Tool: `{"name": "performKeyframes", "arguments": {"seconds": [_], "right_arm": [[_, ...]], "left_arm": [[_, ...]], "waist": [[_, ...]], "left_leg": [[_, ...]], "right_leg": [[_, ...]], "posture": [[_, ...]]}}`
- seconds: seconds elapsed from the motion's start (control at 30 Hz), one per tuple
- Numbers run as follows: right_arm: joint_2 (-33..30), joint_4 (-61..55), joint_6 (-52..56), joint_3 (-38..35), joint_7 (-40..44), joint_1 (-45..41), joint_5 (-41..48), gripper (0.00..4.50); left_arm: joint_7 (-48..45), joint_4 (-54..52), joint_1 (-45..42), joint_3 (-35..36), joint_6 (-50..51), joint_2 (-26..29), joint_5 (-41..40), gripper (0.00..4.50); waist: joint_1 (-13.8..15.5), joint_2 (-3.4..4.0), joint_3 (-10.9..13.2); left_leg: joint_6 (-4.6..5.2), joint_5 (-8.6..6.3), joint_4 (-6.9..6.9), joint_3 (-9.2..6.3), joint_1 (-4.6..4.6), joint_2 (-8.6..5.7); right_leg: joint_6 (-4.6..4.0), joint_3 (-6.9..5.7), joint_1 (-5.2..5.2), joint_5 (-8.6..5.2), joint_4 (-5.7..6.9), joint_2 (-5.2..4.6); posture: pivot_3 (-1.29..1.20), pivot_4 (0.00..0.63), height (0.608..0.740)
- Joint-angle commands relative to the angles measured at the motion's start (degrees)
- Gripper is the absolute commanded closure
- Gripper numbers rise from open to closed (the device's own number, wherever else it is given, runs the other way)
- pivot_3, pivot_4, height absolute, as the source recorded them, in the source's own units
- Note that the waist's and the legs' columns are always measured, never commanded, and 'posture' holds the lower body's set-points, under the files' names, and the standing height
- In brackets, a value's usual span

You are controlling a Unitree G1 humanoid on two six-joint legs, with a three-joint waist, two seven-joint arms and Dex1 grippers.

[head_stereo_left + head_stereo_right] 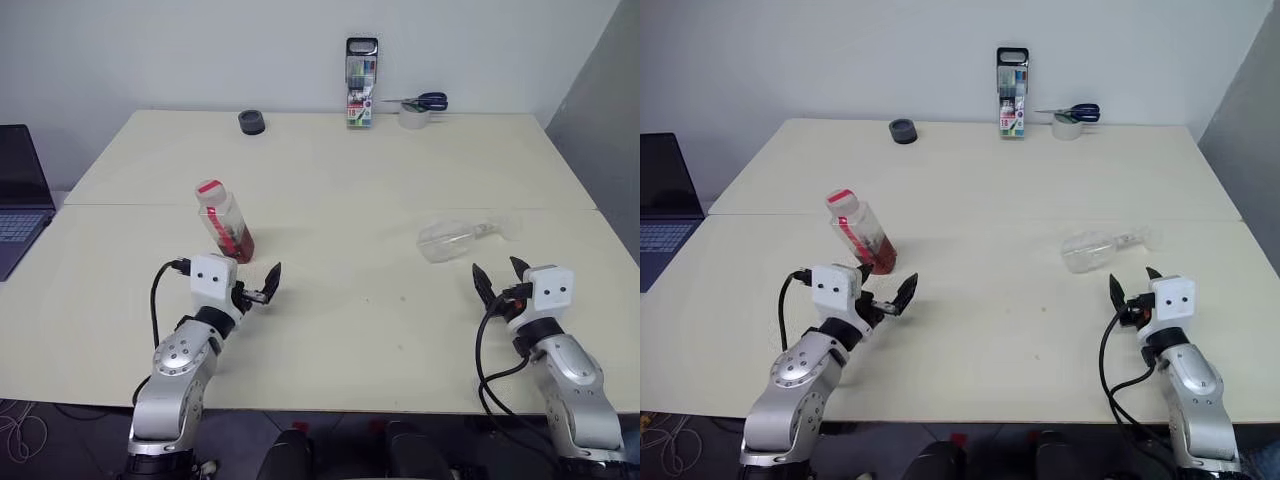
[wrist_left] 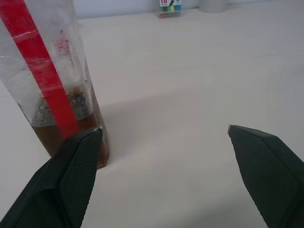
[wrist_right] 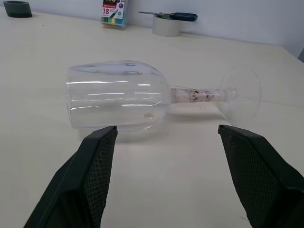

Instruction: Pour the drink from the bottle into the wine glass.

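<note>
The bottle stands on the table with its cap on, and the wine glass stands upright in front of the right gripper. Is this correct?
Not quite. The wine glass lies on its side in front of the right gripper, as the right wrist view shows. The bottle does stand on the table with its cap on.

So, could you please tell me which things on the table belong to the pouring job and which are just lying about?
For the job:
- bottle, standing, cap on, some drink in the bottom
- wine glass, lying on its side

Lying about:
- marker pack
- scissors on a tape roll
- small dark round object
- laptop
</note>
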Motion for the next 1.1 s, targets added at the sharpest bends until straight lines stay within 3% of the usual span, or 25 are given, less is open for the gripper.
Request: {"name": "performKeyframes", "arguments": {"seconds": [0.03,0.3,0.63,0.8,1.1], "right_arm": [[-0.24,-0.62,-1.47,-0.94,0.20,-0.64,-0.11,0.87],[-0.25,-0.26,-1.70,-0.94,0.27,-0.90,-0.20,0.87],[-0.37,0.37,-2.06,-1.31,0.44,-1.43,-0.04,0.87],[-1.66,-0.19,-1.92,-2.05,1.55,-1.37,0.47,0.87],[-12.50,-14.88,9.35,0.82,16.61,3.17,11.26,0.87]], "left_arm": [[0.98,-0.88,-1.05,1.97,-0.83,-0.69,-0.80,0.00],[3.52,-0.38,-2.25,5.35,-0.19,-2.16,-2.44,0.00],[3.10,2.02,-3.57,4.12,-1.53,-0.51,-0.05,0.00],[2.46,3.19,-4.34,6.02,-1.22,-1.89,-3.27,0.00],[6.68,3.60,-4.93,4.27,1.99,-4.10,-1.13,0.00]], "waist": [[0.01,0.00,0.00],[0.01,0.00,0.00],[0.01,0.00,0.00],[0.01,0.00,0.00],[0.02,-0.04,0.02]], "left_leg": [[0.00,0.00,0.00,0.00,0.00,0.00],[-0.01,0.00,0.00,0.00,0.00,0.00],[-0.01,0.00,0.00,-0.01,0.00,0.00],[-0.01,0.01,0.01,0.00,0.00,0.00],[0.00,0.00,0.01,-0.02,-0.02,-0.02]], "right_leg": [[0.00,0.00,0.00,0.00,0.00,0.00],[0.00,0.00,0.00,0.00,0.00,0.00],[0.00,-0.01,0.00,0.00,0.00,0.00],[0.00,-0.01,0.00,0.00,0.00,0.00],[0.01,-0.02,0.01,0.00,-0.02,-0.02]], "posture": [[0.00,0.150,0.740],[0.00,0.150,0.740],[0.00,0.150,0.740],[0.00,0.150,0.740],[0.00,0.150,0.740]]}}
